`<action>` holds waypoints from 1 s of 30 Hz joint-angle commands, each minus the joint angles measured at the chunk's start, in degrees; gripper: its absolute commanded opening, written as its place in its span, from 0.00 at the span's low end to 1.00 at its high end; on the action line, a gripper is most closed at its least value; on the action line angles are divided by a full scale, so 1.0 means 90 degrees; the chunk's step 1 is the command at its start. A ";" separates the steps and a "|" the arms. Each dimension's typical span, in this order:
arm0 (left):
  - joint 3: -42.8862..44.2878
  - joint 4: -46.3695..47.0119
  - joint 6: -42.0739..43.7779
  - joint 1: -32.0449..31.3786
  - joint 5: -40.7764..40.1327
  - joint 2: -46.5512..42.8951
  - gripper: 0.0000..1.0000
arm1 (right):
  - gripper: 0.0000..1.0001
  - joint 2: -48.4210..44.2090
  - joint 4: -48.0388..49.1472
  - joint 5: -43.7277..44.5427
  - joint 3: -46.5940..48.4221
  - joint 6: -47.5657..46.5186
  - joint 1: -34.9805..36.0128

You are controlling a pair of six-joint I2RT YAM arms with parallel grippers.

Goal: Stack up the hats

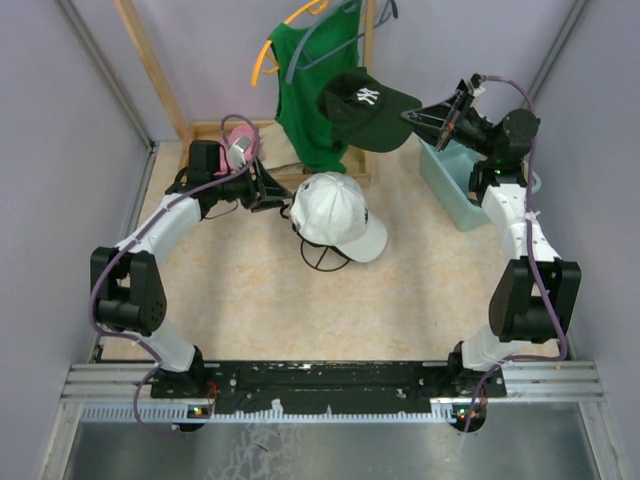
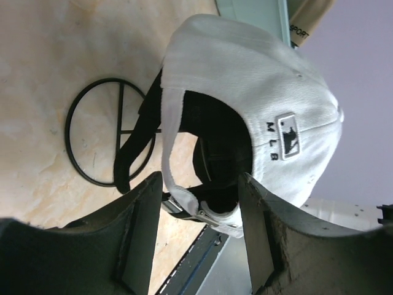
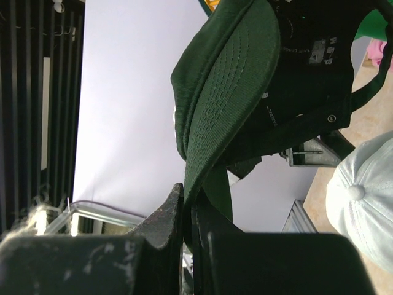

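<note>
Between lilac walls (image 1: 60, 150), beige table (image 1: 250, 300) bears white cap (image 1: 335, 212); dark cap (image 1: 365, 105) aloft.

Cap (image 1: 335, 215) atop stand (image 1: 325, 263); bin (image 1: 452, 192) right.

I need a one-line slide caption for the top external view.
Right claw holds a dark cap aloft by its brim; open left claw sits beside the white cap.

Top view: bright, even, diffuse light; only a soft shadow under the white cap (image 1: 335, 215). Left wrist: cap sharp, logo legible; near fingers (image 2: 138, 239) dark and soft-focus. Right wrist: dark cap (image 3: 227, 92) underexposed, brim stitching crisp; white cap slightly washed out.
</note>
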 commanded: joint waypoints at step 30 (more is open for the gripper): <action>0.0221 -0.0372 0.0514 -0.0108 -0.0068 0.0635 0.62 | 0.00 -0.0133 -0.0368 0.0345 0.0148 -0.0754 0.1091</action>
